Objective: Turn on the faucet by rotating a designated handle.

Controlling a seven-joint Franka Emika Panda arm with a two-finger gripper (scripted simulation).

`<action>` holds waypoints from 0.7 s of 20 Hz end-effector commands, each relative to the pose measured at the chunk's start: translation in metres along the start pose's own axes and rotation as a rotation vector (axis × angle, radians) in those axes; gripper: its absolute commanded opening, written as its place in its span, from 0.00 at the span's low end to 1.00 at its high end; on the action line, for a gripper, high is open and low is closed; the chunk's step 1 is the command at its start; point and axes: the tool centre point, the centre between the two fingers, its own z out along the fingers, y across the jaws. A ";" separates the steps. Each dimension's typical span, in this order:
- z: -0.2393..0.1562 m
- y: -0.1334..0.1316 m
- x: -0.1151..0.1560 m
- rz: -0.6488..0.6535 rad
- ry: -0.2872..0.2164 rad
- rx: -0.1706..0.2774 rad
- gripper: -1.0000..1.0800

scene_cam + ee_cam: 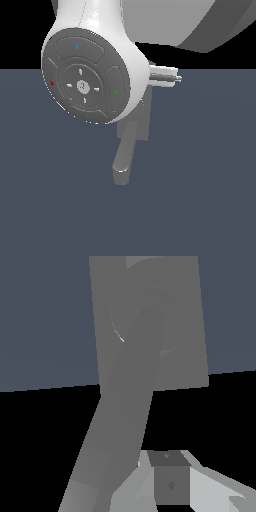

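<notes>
1. The faucet [185, 331] is matte grey, with a flat rectangular back plate and a round hub.
2. A long grey bar [125, 406] runs out from the hub; in the exterior view it [126, 155] slants downward.

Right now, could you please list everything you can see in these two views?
faucet: one, matte grey, on the dark blue-grey floor, partly hidden behind the arm in the exterior view.
spout: one, grey, thick and rounded, running out from the round hub on the back plate.
handle: not clearly visible in either view.
floor: one, dark blue-grey, flat.
robot arm: one, white with a grey round face, close to the exterior camera.
claw: one, grey and white, beside the spout; open or shut cannot be told.
</notes>
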 end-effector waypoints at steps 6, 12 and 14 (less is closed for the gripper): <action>0.007 -0.033 -0.002 -0.046 -0.003 -0.026 0.00; 0.010 -0.054 -0.005 -0.063 -0.005 -0.029 0.00; 0.011 -0.061 -0.006 -0.068 -0.005 -0.030 0.00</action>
